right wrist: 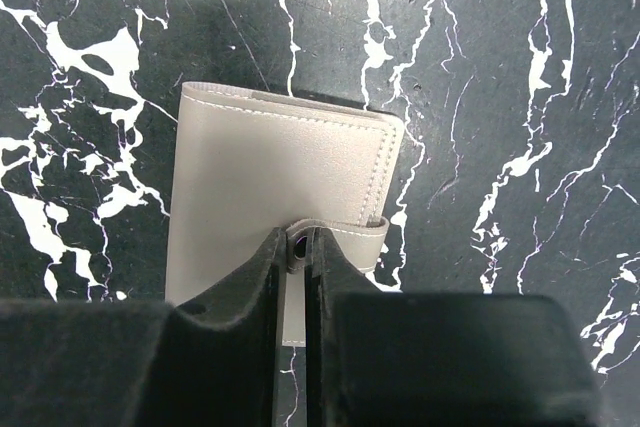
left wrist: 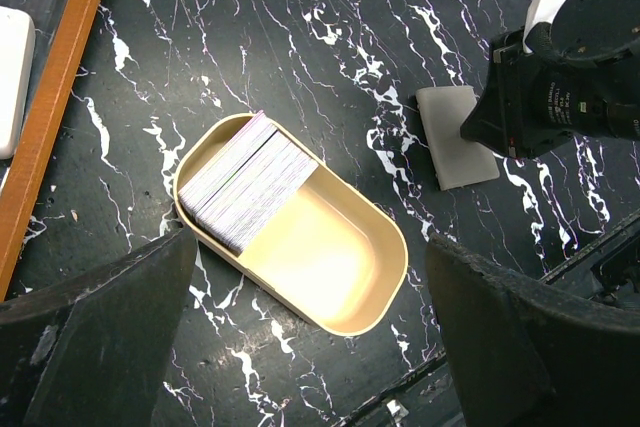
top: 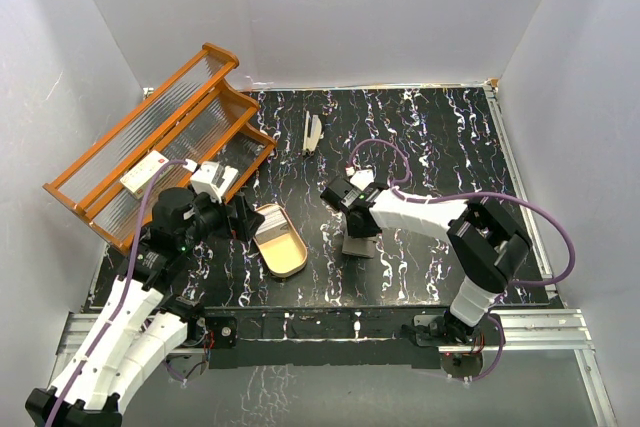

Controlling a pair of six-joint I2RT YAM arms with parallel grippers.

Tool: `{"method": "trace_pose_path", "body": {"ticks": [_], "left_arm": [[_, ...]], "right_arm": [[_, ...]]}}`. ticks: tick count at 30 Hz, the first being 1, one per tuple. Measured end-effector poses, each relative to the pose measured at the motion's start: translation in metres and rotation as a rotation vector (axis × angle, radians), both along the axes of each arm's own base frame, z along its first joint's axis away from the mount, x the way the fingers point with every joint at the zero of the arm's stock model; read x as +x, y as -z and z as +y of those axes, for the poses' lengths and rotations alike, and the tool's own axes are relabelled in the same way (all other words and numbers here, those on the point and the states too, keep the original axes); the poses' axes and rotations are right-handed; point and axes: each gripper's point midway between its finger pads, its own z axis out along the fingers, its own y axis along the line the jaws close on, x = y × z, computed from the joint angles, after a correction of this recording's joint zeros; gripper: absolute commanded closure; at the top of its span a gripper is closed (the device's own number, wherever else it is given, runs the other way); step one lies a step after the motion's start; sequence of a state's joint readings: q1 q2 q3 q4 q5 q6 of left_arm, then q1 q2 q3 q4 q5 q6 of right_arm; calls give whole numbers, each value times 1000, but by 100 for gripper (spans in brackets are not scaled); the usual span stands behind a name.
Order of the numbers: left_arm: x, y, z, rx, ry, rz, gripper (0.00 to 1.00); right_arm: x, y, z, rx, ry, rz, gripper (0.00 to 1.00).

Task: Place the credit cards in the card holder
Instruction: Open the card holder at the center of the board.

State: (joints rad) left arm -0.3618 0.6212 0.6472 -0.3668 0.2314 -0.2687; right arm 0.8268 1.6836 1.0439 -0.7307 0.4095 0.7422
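Observation:
The credit cards are a pale striped stack lying in the far end of a tan oval tray; they also show in the top view. The card holder is a closed grey-brown wallet flat on the table, also in the top view and the left wrist view. My right gripper is shut on the card holder's snap strap, pinching the tab. My left gripper is open and empty, hovering just left of the tray's far end.
An orange-framed rack with ribbed clear panels stands at the back left, with a white box with red marks on it. A small white object lies at the back middle. The table is black marble-patterned.

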Motion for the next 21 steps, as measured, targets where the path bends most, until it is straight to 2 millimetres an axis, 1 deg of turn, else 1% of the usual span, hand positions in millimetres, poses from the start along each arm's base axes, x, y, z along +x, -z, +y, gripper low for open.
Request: {"method": "trace_pose_path", "body": {"ticks": [1, 7, 11, 15, 21], "left_arm": [[0, 0, 0, 0, 0, 1, 4], [1, 4, 0, 8, -4, 16, 6], [2, 6, 1, 9, -10, 25, 9], [4, 10, -2, 9, -11, 63, 13], [9, 15, -12, -6, 7, 155, 14]], "right_arm": [[0, -1, 0, -4, -3, -3, 100], [2, -4, -2, -20, -19, -19, 100], [1, -9, -3, -9, -44, -30, 100], [-1, -24, -2, 42, -68, -69, 100], [-3, -58, 11, 201, -129, -156, 100]]}}
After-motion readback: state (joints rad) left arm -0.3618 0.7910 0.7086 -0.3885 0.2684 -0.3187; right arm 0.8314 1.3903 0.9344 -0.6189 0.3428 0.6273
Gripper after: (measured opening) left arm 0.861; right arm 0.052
